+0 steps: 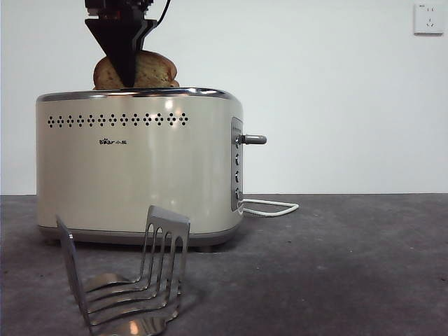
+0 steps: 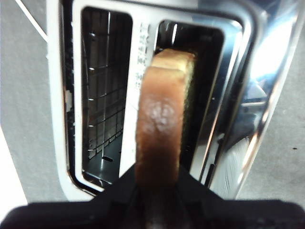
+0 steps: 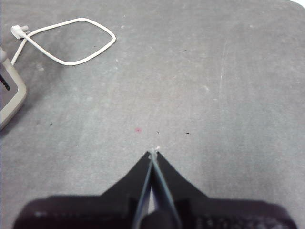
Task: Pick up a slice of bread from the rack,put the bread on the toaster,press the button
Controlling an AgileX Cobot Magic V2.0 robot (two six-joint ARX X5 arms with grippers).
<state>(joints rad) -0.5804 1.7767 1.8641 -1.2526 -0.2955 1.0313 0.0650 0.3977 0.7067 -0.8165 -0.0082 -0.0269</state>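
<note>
Reaching straight down from above, the left gripper (image 1: 127,73) is clamped on the slice of bread (image 1: 150,71), which is held upright in one slot of the toaster (image 1: 133,168), only its domed top showing over the chrome rim. The lower part of the slice is hidden inside. The right gripper (image 3: 153,155) is poised over bare desk (image 3: 214,95), jaws pressed together, nothing held. The rack (image 1: 126,280) is cut off below.

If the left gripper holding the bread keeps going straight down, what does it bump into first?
Probably the support inside the slot: the slice of bread is already about as deep in the toaster as it goes, so it would press on that first. After that, its jaws would likely meet the chrome top rim.
</note>
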